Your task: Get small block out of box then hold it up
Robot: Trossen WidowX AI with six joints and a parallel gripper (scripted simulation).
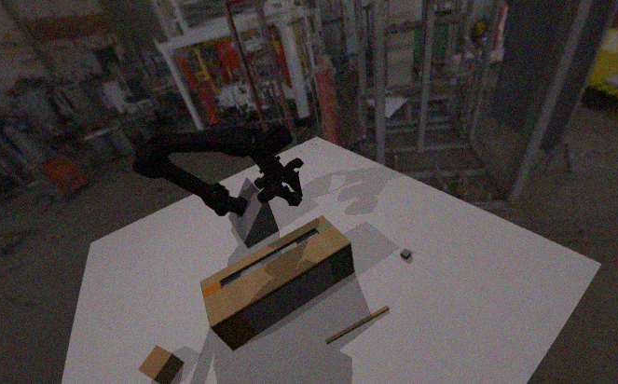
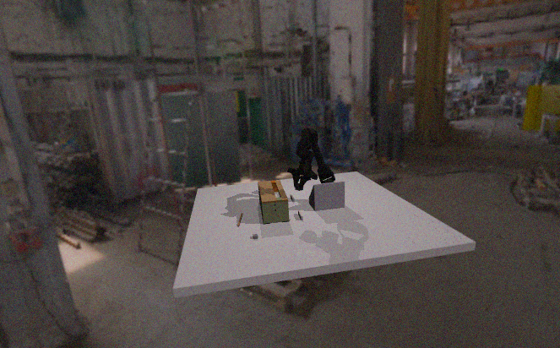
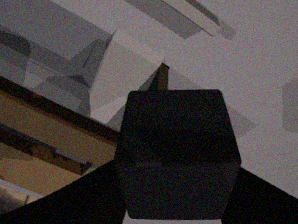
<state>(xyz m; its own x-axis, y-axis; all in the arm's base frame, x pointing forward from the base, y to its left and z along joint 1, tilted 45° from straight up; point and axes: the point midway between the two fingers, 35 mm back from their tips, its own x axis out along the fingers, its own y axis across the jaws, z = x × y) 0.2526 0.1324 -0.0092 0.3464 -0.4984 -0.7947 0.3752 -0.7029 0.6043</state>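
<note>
Above the table (image 1: 492, 286) (image 2: 360, 246) (image 3: 260, 50), off one long side of the box (image 1: 254, 297) (image 2: 275, 211) (image 3: 55, 120), the hand (image 1: 296, 181) (image 2: 296, 179) (image 3: 173, 168) hangs partly closed, its fingers clamped on something. That is probably the slim wooden piece whose end pokes past the dark fingertips in the wrist view; most of it is hidden, so its length and lean are hard to judge.

A small grey cube (image 1: 405, 253) (image 2: 254, 236) lies on the table, apart from the box's green end. Whether it is the task's block or a stray, I cannot tell; no block can be made out on the shelf. A loose stick (image 1: 356, 325) (image 2: 239, 219) lies off the opposite long side.

If the block is still inside, the likely job is working it along the shelf with the held piece through the top slot (image 1: 268, 257) (image 2: 276, 190). The worst mistake would be pushing toward the wrong end, since the pocket would keep it. A piece gripped askew could catch the slot's edge and drag or tip the box; a weak grip could let it twist or drop. If the cube is the block, the hand must first free itself, and a careless release could send the tool rolling off the table.
</note>
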